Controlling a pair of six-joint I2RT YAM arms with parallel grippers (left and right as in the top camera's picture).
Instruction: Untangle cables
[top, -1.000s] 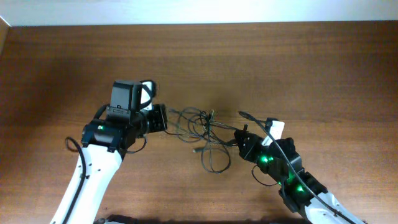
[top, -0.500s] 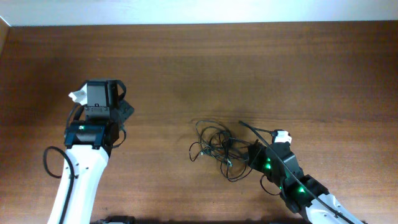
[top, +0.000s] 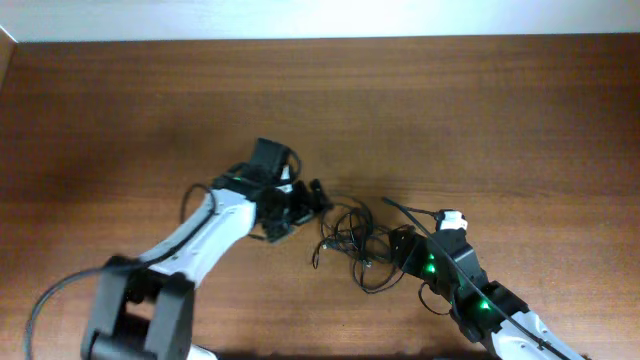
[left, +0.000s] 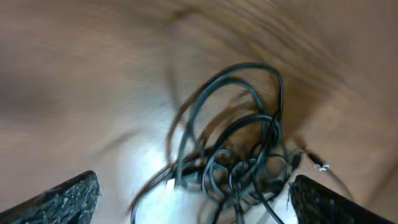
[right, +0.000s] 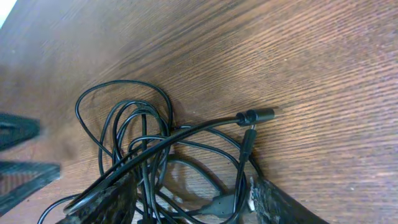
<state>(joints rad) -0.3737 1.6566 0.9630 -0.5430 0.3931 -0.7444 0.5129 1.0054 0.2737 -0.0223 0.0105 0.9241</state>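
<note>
Saw the cables (top: 348, 230) heaped in one knot on the table (top: 450, 110), just off centre toward 4 o'clock. Counted several thin black strands looping over one another; could not tell them apart inside the knot. Traced one loose end out of the heap toward 7 o'clock and a wider loop sagging toward 5 o'clock.

Found the left gripper (top: 318, 196) at 10 o'clock of the heap, just beside its outer loops, pointing toward 3 o'clock. From the left wrist, saw its fingers (left: 62, 199) spread wide and holding nothing, with the knot ahead of them in the gap; much blur there.

Found the right gripper (top: 400, 245) at 4 o'clock of the heap, at its very edge. From the right wrist, saw those fingers about half apart, with strands running down between them and bare wood showing in the gap; saw nothing pinched. Noted a black plug (right: 255, 116) lying on the wood at 1 o'clock of the knot in that view, its lead curving back into the tangle.
</note>
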